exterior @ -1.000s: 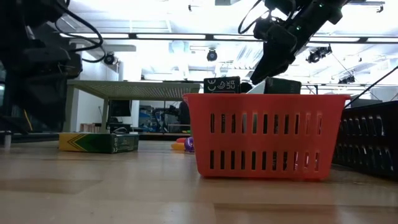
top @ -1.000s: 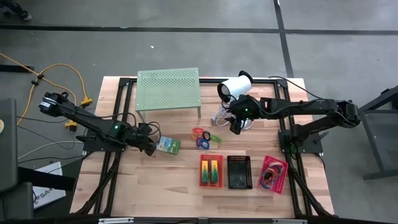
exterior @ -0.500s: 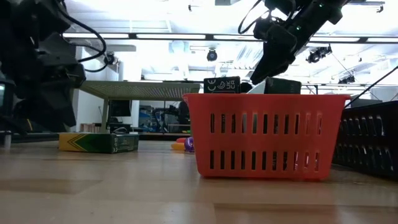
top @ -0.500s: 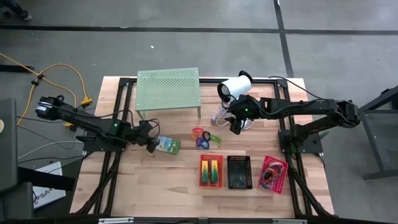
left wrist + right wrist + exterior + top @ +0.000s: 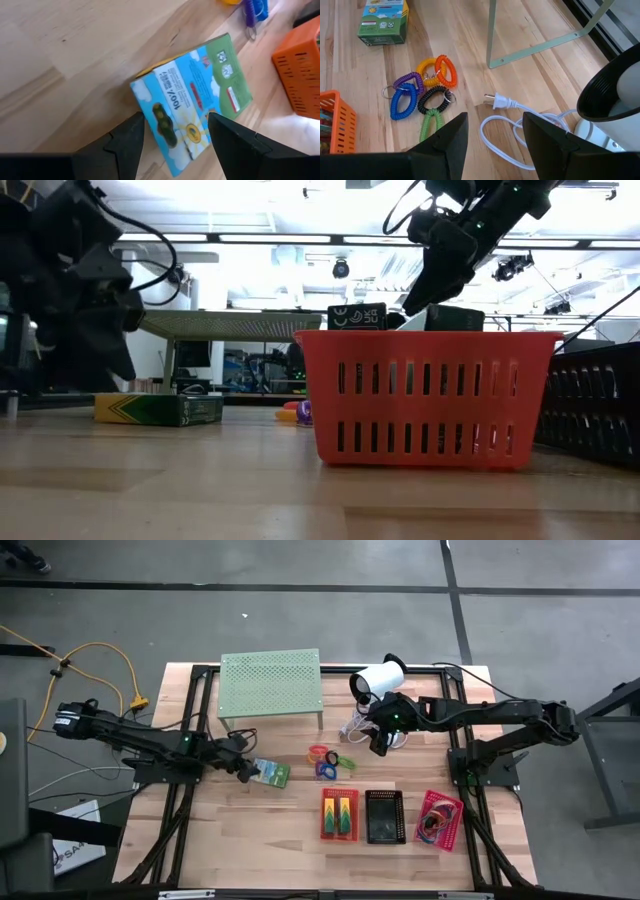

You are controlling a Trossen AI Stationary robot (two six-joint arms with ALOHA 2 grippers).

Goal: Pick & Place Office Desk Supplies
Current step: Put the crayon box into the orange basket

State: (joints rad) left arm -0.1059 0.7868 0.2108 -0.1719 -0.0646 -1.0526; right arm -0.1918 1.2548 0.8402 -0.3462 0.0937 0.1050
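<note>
A flat green and blue pack (image 5: pixel 270 773) (image 5: pixel 195 97) lies on the wooden table at left of centre. My left gripper (image 5: pixel 245 770) (image 5: pixel 175 135) is open, slanting down just above the pack's end nearest the table's left edge, one finger on either side; I see no touch. Coloured coil loops (image 5: pixel 330 758) (image 5: pixel 422 97) lie at the centre. Near the front stand a red basket (image 5: pixel 340 813) (image 5: pixel 430 395) with two green packs, a black basket (image 5: pixel 383 816) and a pink basket (image 5: pixel 440 820) with bands. My right gripper (image 5: pixel 378 745) (image 5: pixel 492 140) hangs open above the table to the right of the loops.
A pale-green perforated stand (image 5: pixel 270 683) stands at the far side, its leg (image 5: pixel 492 35) close to the loops. A white cylinder device (image 5: pixel 380 680) stands at the far right, with its cable and plug (image 5: pixel 500 125) on the table below my right gripper.
My left gripper has sunk a little and edged toward the green pack, turning at the wrist as its arm swings; its fingers stay open. The pack has not moved.
</note>
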